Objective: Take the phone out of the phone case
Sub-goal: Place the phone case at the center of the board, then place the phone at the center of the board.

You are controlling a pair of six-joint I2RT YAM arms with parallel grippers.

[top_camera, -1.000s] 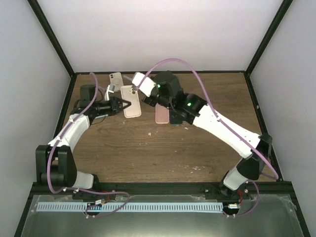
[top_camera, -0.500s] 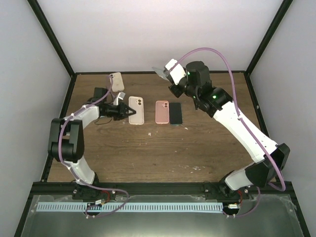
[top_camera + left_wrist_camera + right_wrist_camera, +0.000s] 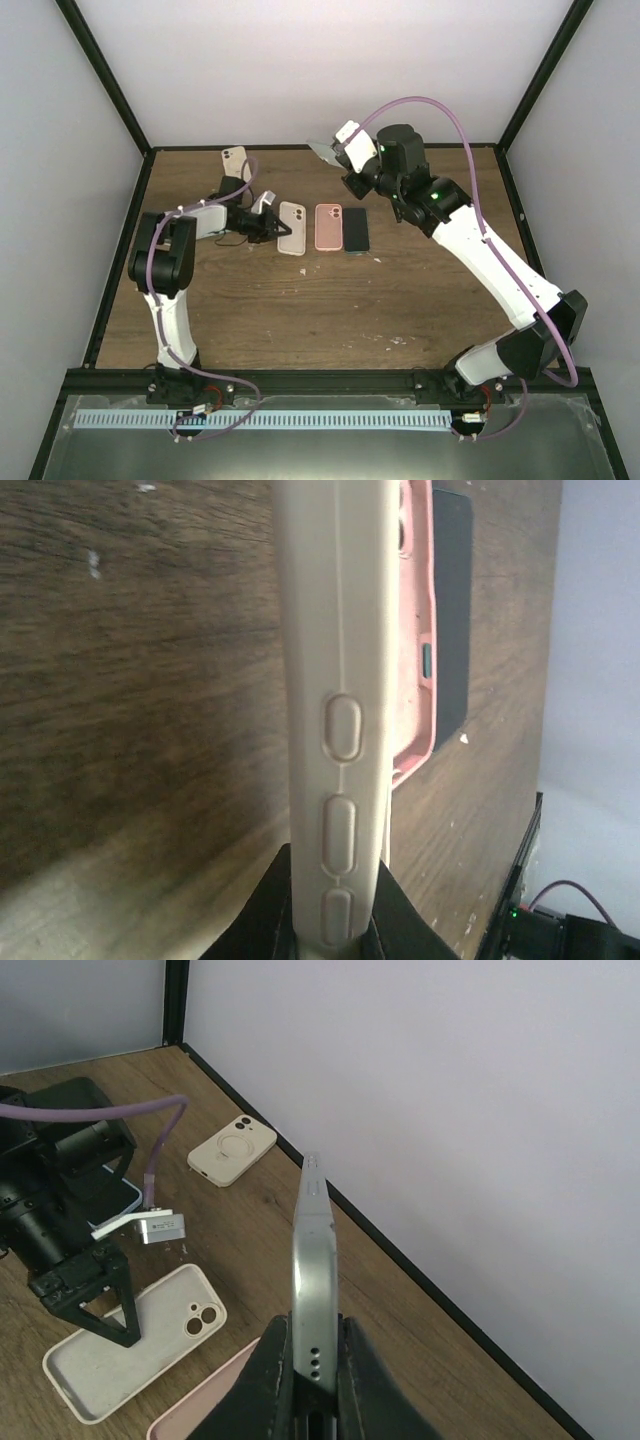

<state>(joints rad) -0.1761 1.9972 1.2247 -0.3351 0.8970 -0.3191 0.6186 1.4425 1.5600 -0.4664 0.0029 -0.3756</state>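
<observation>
My right gripper (image 3: 345, 160) is shut on a silver phone (image 3: 325, 150) and holds it edge-on in the air above the table's back; in the right wrist view the phone (image 3: 312, 1260) stands between the fingers. My left gripper (image 3: 268, 222) is shut on the left edge of an empty cream phone case (image 3: 291, 228) on the table. In the left wrist view the case's button edge (image 3: 335, 730) fills the middle, clamped at my left gripper (image 3: 330, 930). The right wrist view shows the case (image 3: 140, 1340) lying open side up.
A pink case (image 3: 329, 226) lies right of the cream case, with a dark phone (image 3: 356, 230) beside it. Another cream case (image 3: 236, 163) lies at the back left. Black frame posts and white walls border the table.
The right arm carried the phone sideways through the air at the back, then held still. The left gripper moved the cream case down and right, toward the pink case.
</observation>
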